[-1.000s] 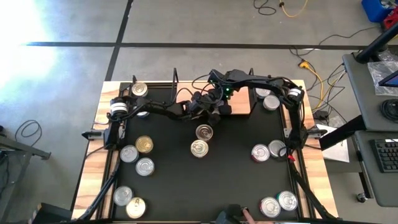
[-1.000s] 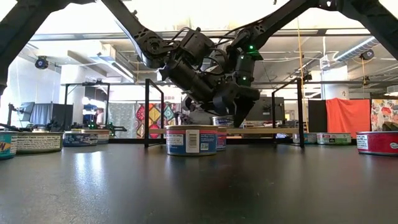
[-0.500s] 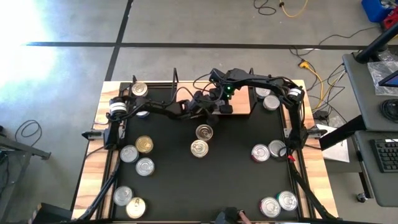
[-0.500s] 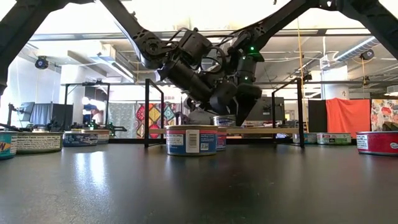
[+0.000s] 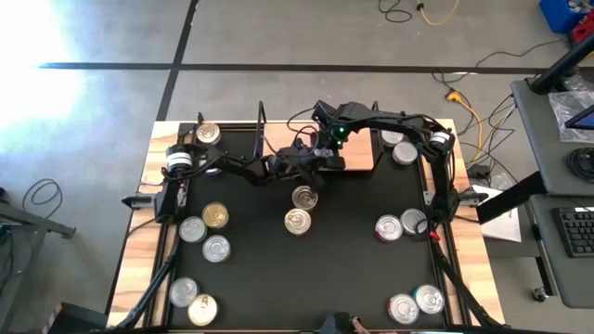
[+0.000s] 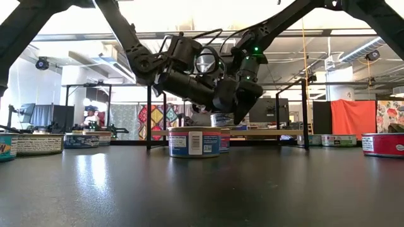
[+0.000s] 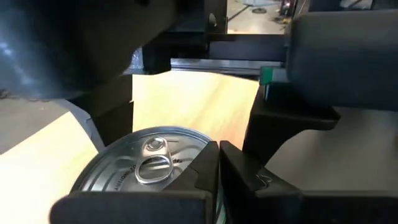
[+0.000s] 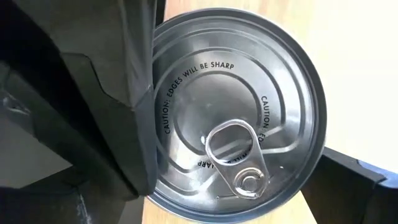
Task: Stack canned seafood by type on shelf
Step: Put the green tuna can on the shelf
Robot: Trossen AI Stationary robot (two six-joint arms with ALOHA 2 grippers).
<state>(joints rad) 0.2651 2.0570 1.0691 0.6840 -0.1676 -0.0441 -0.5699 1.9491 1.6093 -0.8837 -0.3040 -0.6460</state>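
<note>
A silver-lidded can (image 8: 236,112) stands on the light-wood shelf (image 5: 360,158) at the table's far side. My right gripper (image 5: 334,156) hangs over it, pointing steeply down and open, one finger (image 8: 360,180) standing clear of the can's rim. My left gripper (image 7: 217,171) is shut. It reaches in almost level from the table's left, its fingertips over the lid's edge. In the low view the can (image 6: 221,120) shows just under both grippers. My left gripper lays its shut fingers (image 7: 208,168) over the rim of the can's lid (image 7: 186,155), coming nearly level from the table's left. I cannot tell whether they touch the lid. The can stands upright on the shelf.
Two cans (image 5: 304,197) (image 5: 297,221) stand on the black table just in front of the shelf. Several more lie at the left (image 5: 215,215) and right (image 5: 388,227) and near the front corners (image 5: 202,309) (image 5: 430,299). Two cans (image 5: 405,151) sit at the shelf's right end.
My left gripper has tipped up from pointing steeply down to almost level, staying shut and staying over the can on the shelf. My right gripper has kept its place, open.
</note>
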